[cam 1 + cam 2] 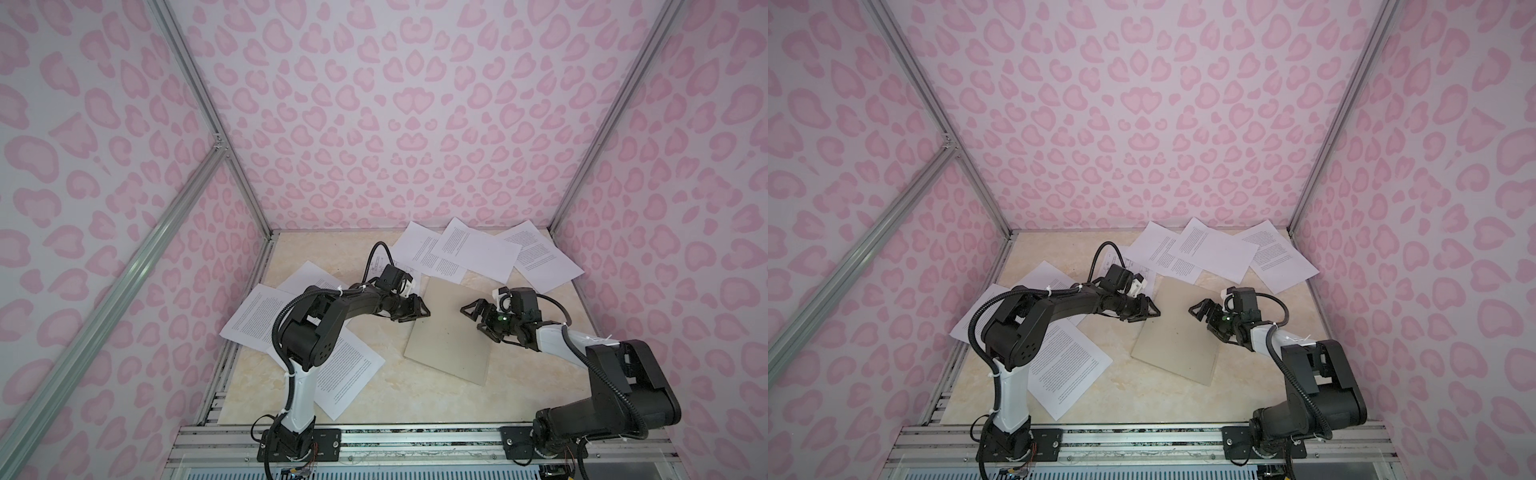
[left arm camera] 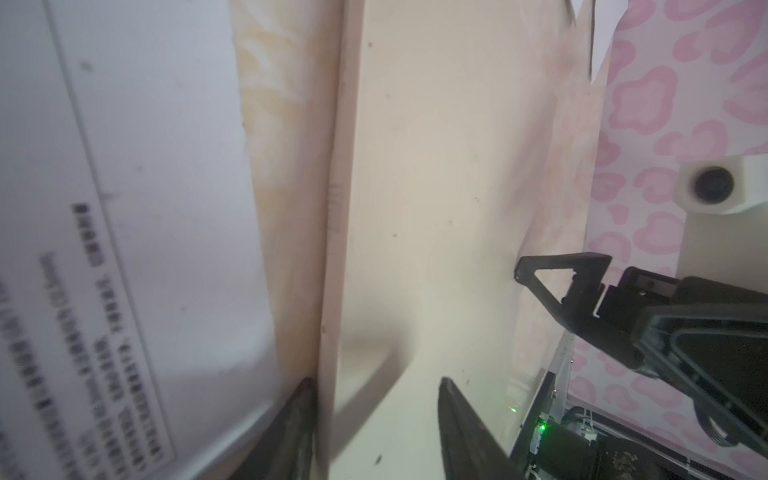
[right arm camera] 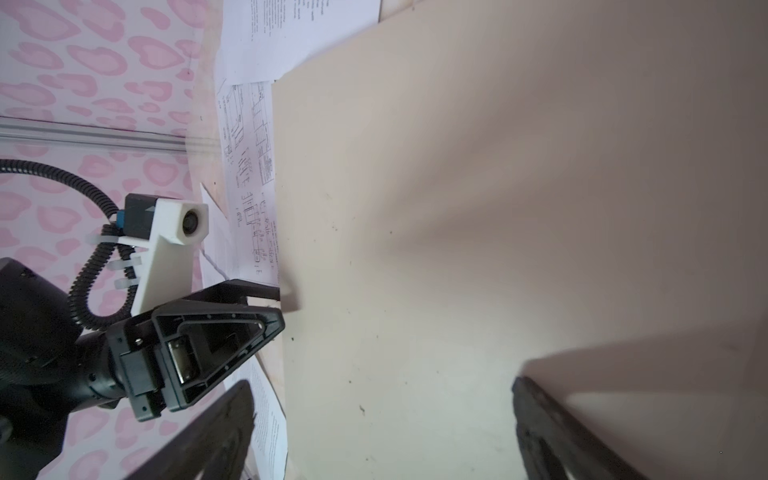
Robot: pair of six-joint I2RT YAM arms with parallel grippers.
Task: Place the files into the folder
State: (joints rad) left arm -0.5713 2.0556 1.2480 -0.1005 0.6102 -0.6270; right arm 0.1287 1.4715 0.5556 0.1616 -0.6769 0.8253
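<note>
The grey-beige folder [image 1: 451,336] [image 1: 1177,345] lies shut and flat mid-table. My left gripper [image 1: 419,313] [image 2: 376,382] is open at its left edge: one finger sits outside the edge, the other over the cover [image 2: 436,208]. My right gripper [image 1: 470,319] [image 3: 380,382] hovers wide open and empty over the folder's right part [image 3: 457,249]. The files are loose white sheets. Three lie overlapped at the back [image 1: 478,249]. Others lie on the left under my left arm [image 1: 257,316] [image 1: 349,374]. One sheet with line drawings [image 3: 249,166] lies beside the folder's far left edge.
The marbled beige tabletop [image 1: 395,399] is closed in by pink patterned walls on three sides. An aluminium rail [image 1: 415,436] with both arm bases runs along the front. The back sheets reach the rear wall and the right corner [image 1: 540,257].
</note>
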